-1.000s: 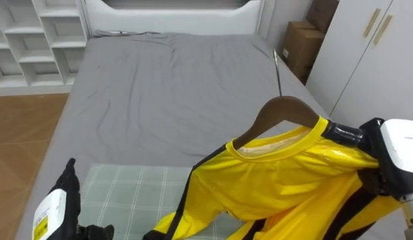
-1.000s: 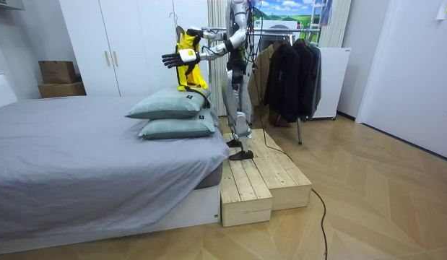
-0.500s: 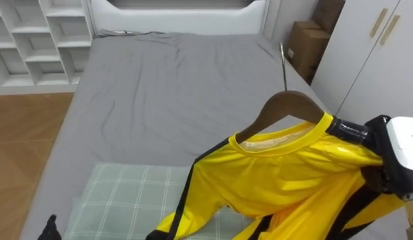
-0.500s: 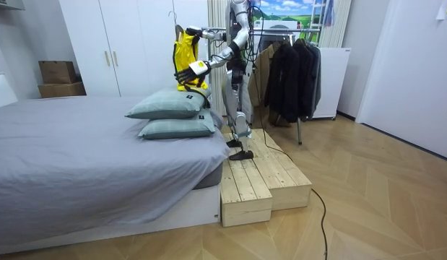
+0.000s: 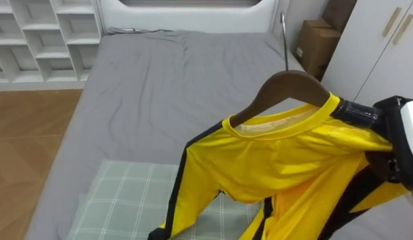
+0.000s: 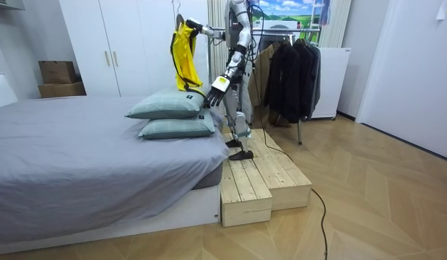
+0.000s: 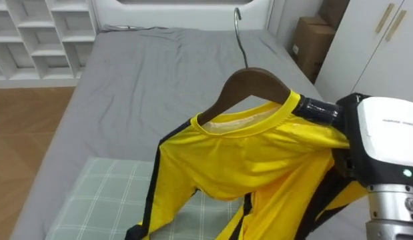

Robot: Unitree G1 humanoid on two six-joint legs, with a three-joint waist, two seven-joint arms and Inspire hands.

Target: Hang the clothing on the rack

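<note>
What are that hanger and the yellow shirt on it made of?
The hanger looks like smooth, dark-stained wood; its thin grey hook looks metal. The yellow shirt seems a slick synthetic, perhaps polyester: it shines and drapes softly.

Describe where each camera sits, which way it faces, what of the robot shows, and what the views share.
Left eye view: on the head, looking down over the bed; right hand at the view's right, by the yellow garment on a wooden hanger.
Right eye view: beside it, same aim, same hand.
Room view: across the floor, facing the side of the robot, all but its head, by the pillows, left hand lowered.
All share the yellow garment and bed.
</note>
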